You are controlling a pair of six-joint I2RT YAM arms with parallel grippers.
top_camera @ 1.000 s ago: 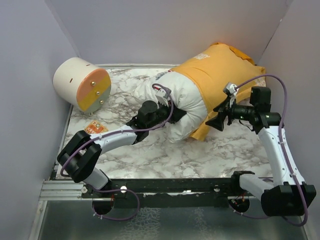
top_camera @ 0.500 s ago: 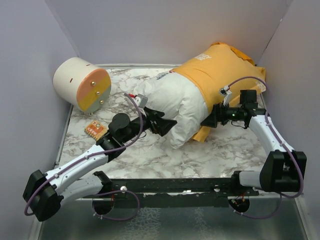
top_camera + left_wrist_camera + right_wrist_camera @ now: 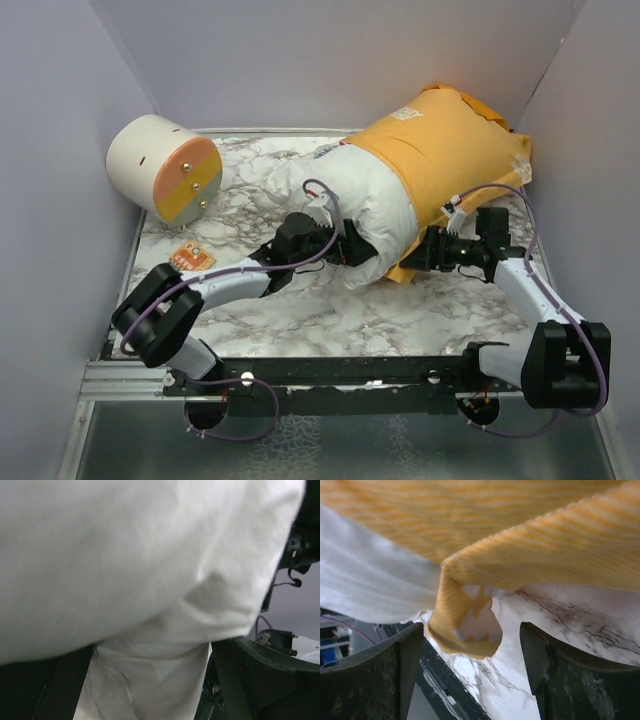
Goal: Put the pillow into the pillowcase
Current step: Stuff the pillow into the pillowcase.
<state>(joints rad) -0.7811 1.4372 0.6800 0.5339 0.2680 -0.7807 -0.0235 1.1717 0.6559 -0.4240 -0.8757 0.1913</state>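
Your left claw (image 3: 348,246) has let go, backed off and returned. It is now spread against the pillow (image 3: 345,195) directly ahead. Your right claw (image 3: 418,250), also spread, straddles the pillowcase (image 3: 450,140) hem. The pillow looks about half in, ready for another push.

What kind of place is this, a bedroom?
Probably a robot test booth, not a bedroom: plain grey walls box in a marble-patterned table, with the left arm and right arm bolted to a rail at its near edge.
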